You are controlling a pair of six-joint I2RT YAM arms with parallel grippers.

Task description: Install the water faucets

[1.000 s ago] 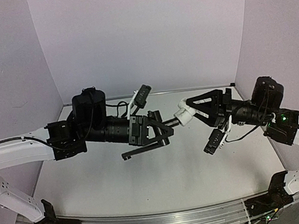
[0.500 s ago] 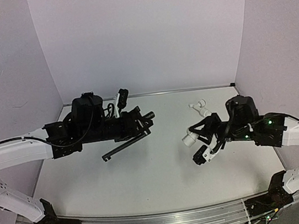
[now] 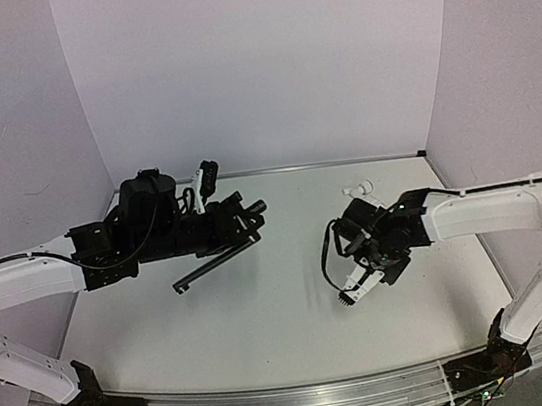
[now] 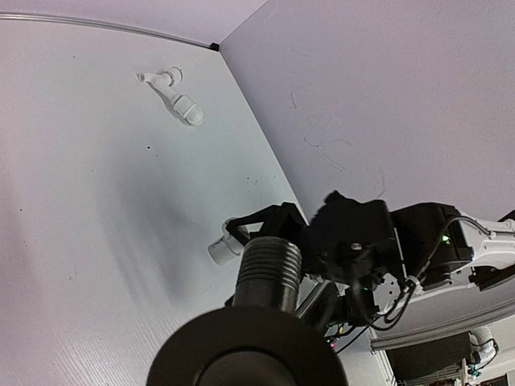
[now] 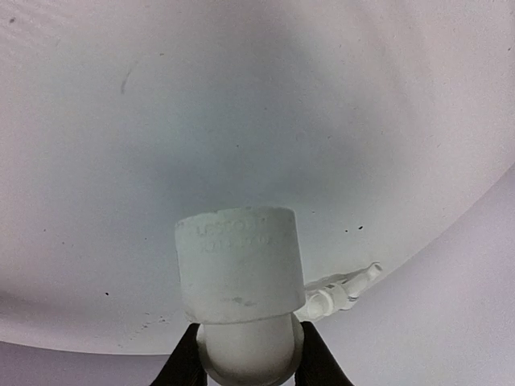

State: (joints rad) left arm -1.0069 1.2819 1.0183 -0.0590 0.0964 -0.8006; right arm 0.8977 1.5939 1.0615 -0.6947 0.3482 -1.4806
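Observation:
My left gripper (image 3: 230,227) is shut on the dark grey faucet (image 3: 214,264) and holds it in the air at the left. Its thin spout slopes down to the left and its ribbed end (image 3: 255,206) points right. The left wrist view shows that ribbed end (image 4: 269,271) close up, with my own fingers hidden. My right gripper (image 3: 342,233) is low over the table at the right, shut on a white pipe fitting (image 5: 239,277). The fitting's wide collar (image 4: 220,251) sticks out past the fingers (image 5: 187,362). A second white fitting (image 3: 358,191) lies on the table behind it.
The white table (image 3: 285,302) is walled in by pale panels on three sides, with a metal rail (image 3: 279,404) along the near edge. The loose fitting (image 4: 174,93) lies near the back right corner.
The faucet and the held fitting were end to end in the air. Both arms have drawn apart: the left went back left, and the right swung down and toward the table with its fitting.

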